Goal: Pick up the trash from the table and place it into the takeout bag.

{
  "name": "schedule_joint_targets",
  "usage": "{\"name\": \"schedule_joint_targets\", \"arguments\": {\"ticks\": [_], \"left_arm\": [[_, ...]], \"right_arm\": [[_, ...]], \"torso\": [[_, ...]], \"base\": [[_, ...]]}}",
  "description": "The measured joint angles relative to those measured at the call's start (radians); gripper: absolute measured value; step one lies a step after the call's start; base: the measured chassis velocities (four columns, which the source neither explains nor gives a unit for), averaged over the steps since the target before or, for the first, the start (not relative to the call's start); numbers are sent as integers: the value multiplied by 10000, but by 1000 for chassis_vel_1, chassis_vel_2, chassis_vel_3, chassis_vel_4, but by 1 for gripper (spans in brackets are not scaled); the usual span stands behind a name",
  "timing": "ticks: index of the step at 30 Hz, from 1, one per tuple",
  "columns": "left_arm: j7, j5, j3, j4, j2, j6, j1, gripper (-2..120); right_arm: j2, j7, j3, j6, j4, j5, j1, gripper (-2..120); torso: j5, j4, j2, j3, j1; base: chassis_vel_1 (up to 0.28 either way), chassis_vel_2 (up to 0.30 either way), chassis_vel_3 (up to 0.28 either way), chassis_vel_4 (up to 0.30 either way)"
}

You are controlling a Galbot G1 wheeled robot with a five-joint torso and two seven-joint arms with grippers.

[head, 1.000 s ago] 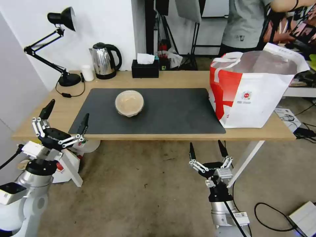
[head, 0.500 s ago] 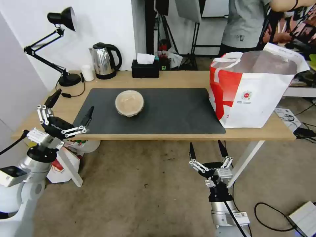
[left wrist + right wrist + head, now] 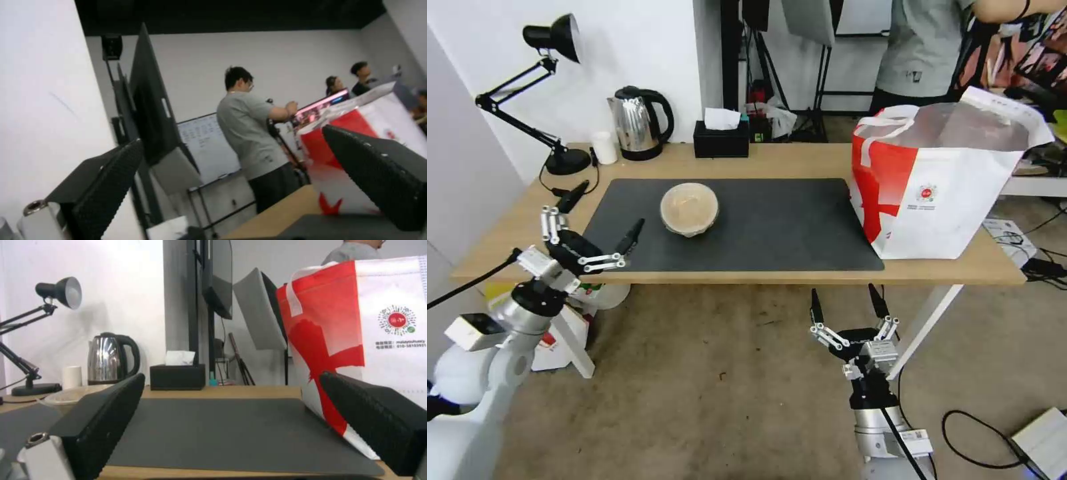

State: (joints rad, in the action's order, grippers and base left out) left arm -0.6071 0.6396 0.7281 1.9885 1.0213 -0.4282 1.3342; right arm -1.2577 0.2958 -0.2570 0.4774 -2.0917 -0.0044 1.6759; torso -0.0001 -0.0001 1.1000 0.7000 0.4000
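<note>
1. The right gripper [image 3: 849, 303] is held in front of the near edge of the table [image 3: 800, 160], its pincer spread wide and holding nothing; it seems idle, and in my judgement it should stay there, out of the way.
2. The left gripper [image 3: 600, 215] sits over the near left corner of the table, at the left end of the dark grey mat [image 3: 774, 227], its pincer wide apart and empty, tilted upward, not yet pointing toward the beige clear-lidded bowl [image 3: 689, 209].
3. The step in hand appears to be the reach for that bowl, which rests on the left half of the mat, apart from the fingers.
4. To do it well, I judge the pincer should stay wide until one finger passes each side of the bowl, and should close on the body below the lid so the lid does not pop off.
5. The bowl should be held level; its contents may shift.
6. The takeout bag [image 3: 940, 180] stands upright at the right end of the table, well apart from the bowl, its mouth open; the carry must clear its rim and white handle [image 3: 887, 127].
7. Along the far edge stand a desk lamp [image 3: 547, 87], a kettle [image 3: 639, 123] and a black tissue box [image 3: 721, 139], clear of the likely path.
</note>
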Motion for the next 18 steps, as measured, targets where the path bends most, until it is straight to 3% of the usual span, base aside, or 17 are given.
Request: {"name": "schedule_joint_targets", "arguments": {"ticks": [8, 18], "left_arm": [[39, 632, -763, -263, -363, 408, -459, 100], [105, 1023, -951, -39, -1074, 1003, -653, 100]], "right_arm": [[0, 0, 0, 0, 0, 0, 0, 100], [0, 0, 0, 0, 0, 0, 0, 100]], "torso": [[1, 0, -1, 0, 0], [2, 1, 0, 0, 1]], "base": [[0, 0, 0, 0], [0, 0, 0, 0]]}}
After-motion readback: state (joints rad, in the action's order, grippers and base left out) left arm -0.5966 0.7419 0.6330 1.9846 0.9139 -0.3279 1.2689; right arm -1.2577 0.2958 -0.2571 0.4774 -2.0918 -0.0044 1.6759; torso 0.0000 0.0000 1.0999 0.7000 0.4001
